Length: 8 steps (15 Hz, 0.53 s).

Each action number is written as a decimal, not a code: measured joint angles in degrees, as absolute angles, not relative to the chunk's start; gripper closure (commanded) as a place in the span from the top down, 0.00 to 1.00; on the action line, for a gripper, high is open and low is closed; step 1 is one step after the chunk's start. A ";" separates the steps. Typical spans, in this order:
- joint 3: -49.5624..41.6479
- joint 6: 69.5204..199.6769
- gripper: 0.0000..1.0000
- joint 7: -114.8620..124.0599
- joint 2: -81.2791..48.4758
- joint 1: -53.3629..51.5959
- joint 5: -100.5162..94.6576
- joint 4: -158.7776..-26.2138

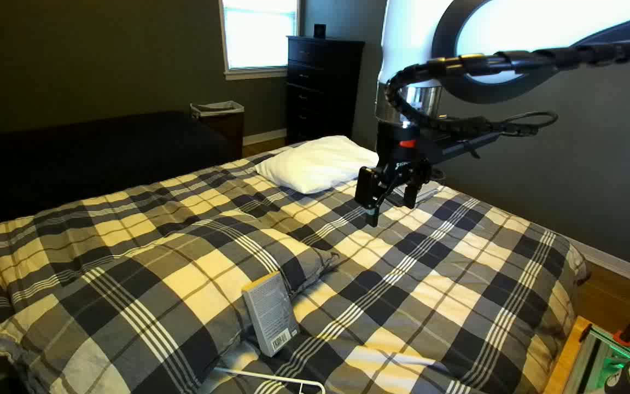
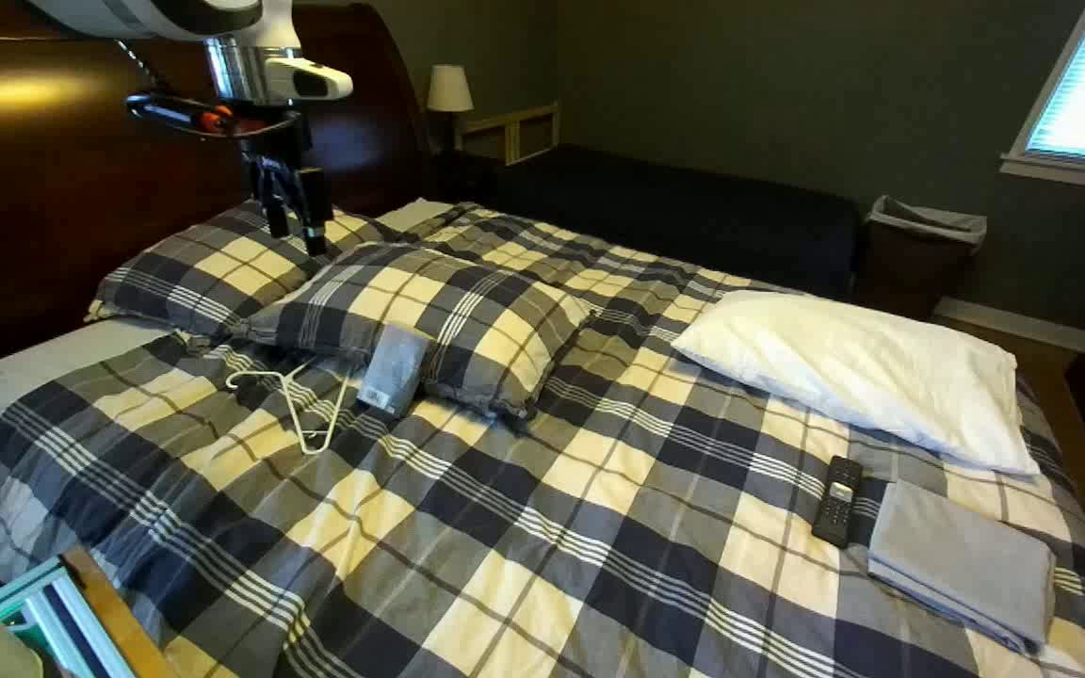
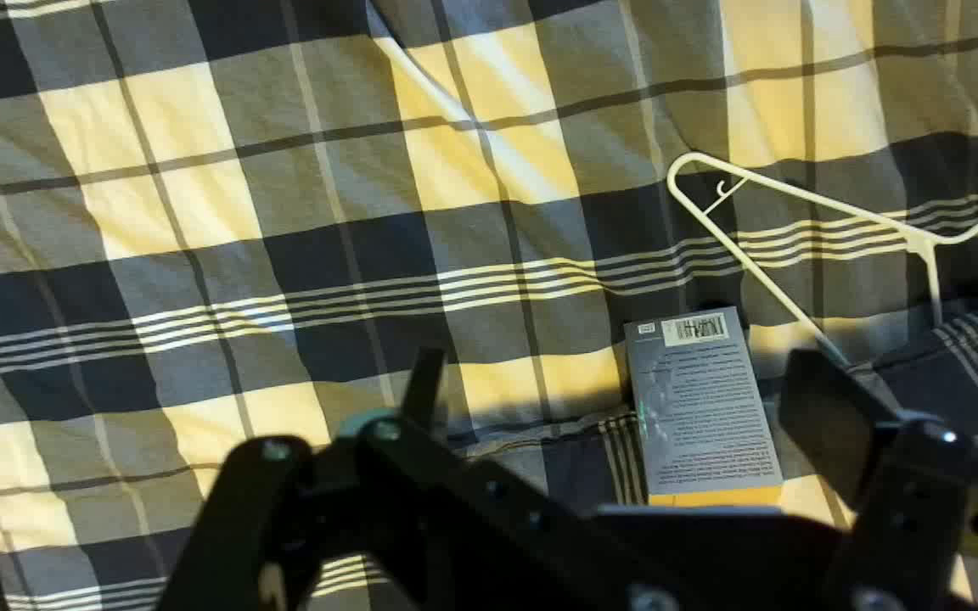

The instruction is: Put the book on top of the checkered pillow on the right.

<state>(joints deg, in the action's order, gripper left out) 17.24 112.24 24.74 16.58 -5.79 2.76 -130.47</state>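
Observation:
The grey-blue book leans tilted against the side of a checkered pillow, its lower end on the checkered bedspread. The book and this pillow also show in an exterior view, where another checkered pillow lies to the left by the headboard. My gripper is open and empty, high above the bed; it also shows in an exterior view. In the wrist view the book, barcode end up, appears between the spread fingers, well below them.
A white hanger lies beside the book. A white pillow, a black handset and a folded grey cloth lie towards the bed's far end from the headboard.

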 measured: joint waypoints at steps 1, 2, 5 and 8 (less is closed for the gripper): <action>17.24 112.24 1.00 24.74 16.58 -5.80 2.76 -130.47; 17.24 112.24 1.00 24.74 16.58 -5.79 2.76 -130.47; 17.18 112.24 1.00 24.74 16.58 -5.85 2.74 -130.47; 15.91 112.39 1.00 24.74 16.40 -5.74 2.70 -130.56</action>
<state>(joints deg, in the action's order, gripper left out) 15.91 112.39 24.74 16.40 -5.74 2.70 -130.56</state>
